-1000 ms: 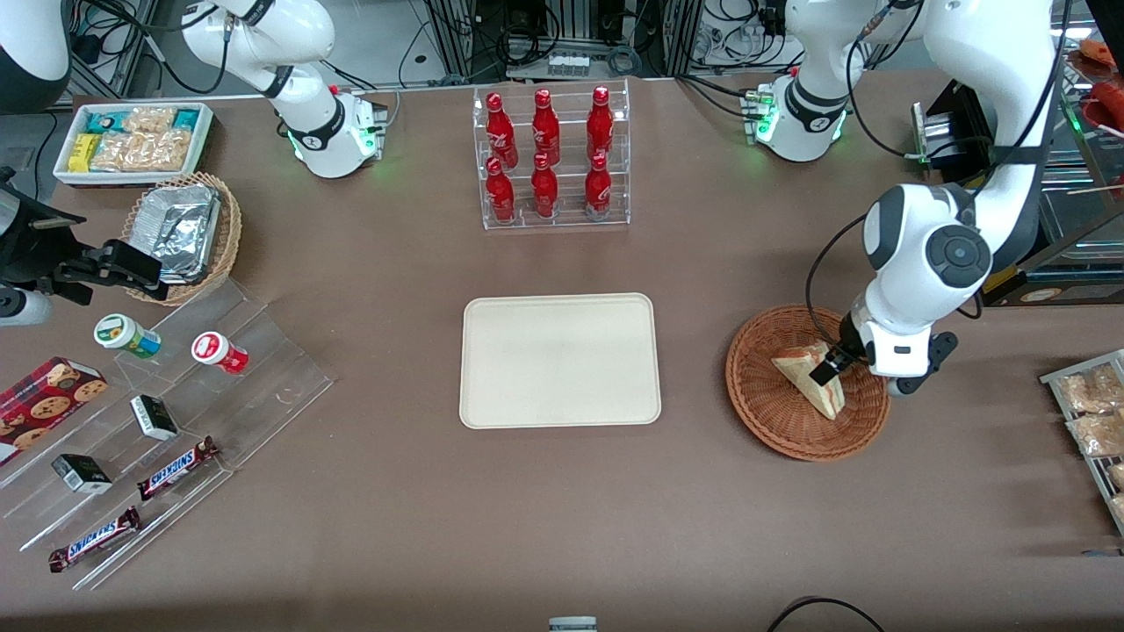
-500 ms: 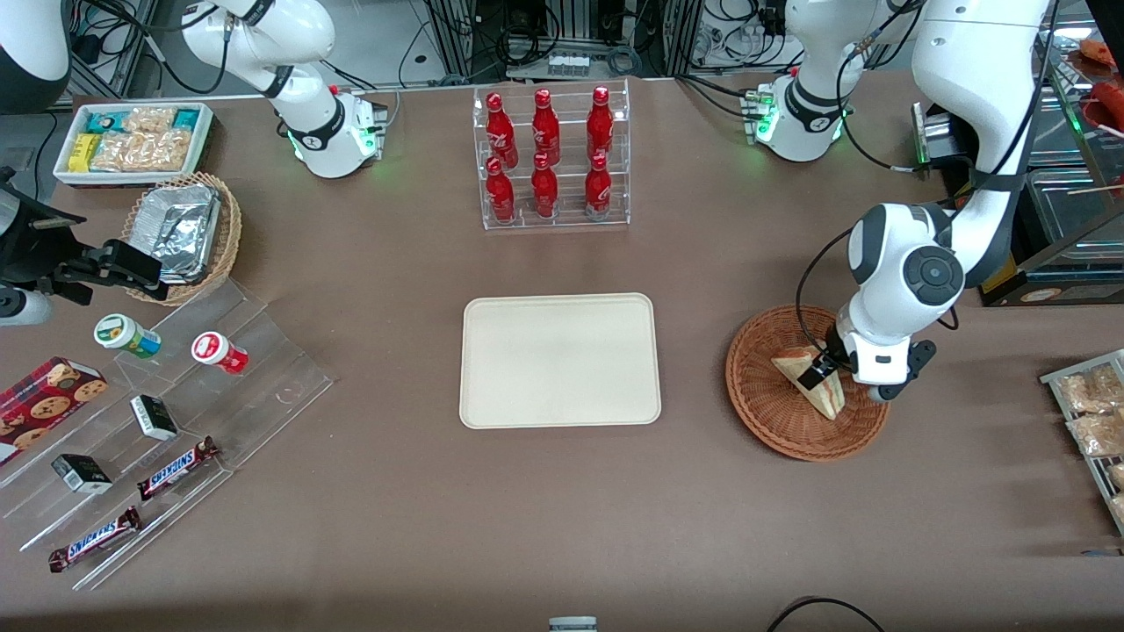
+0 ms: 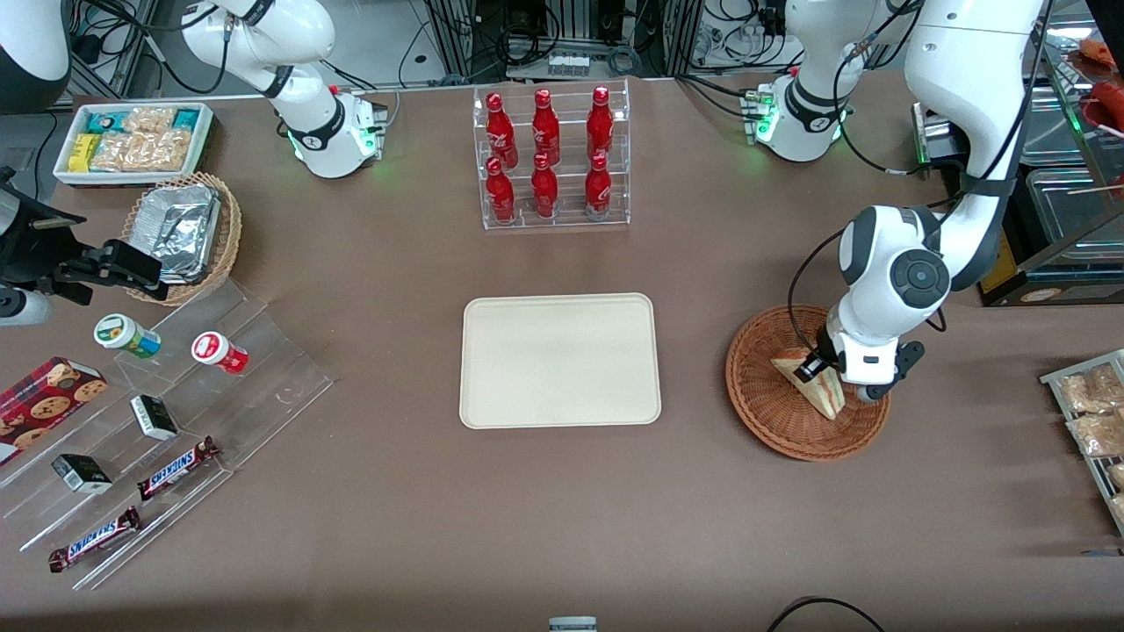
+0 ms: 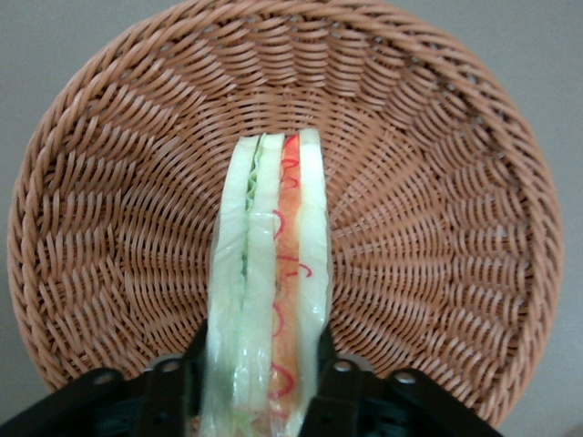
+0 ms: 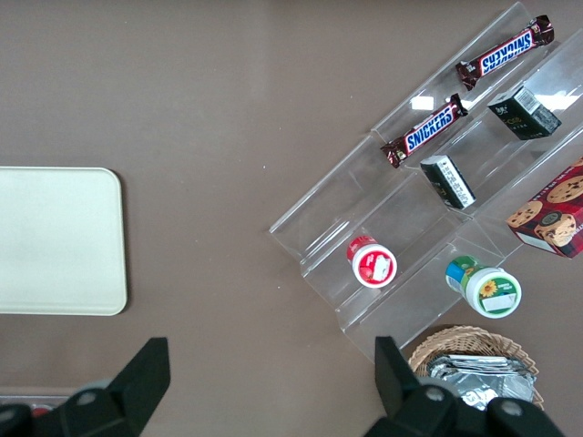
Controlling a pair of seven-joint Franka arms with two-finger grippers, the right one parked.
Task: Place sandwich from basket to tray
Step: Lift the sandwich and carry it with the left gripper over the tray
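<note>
Woven reddish-brown wicker forms the basket (image 3: 773, 412) toward the working arm's end of the table, and the sandwich (image 3: 818, 388) stands in it on edge, its cut face of pale bread, green and red-orange filling turned up to the wrist camera (image 4: 269, 273). The left arm's gripper (image 3: 821, 369) is down inside the basket with a black finger (image 4: 168, 396) on each flat side of the wedge; both pads appear to press the bread, so it looks clenched on the sandwich, though the contact itself sits at the very edge of the wrist view and is hard to confirm. The wedge's lower end seems to rest on the weave, not lifted clear. Beside the basket, at the middle of the brown table (image 3: 562, 509), lies the cream-white tray (image 3: 560, 360), well apart from the basket rim. Farther from the front camera than the tray stands a clear rack of red bottles (image 3: 550, 158). Toward the parked arm's end sit clear stepped shelves with chocolate bars (image 3: 176, 468) and a smaller basket of foil containers (image 3: 180, 233).
</note>
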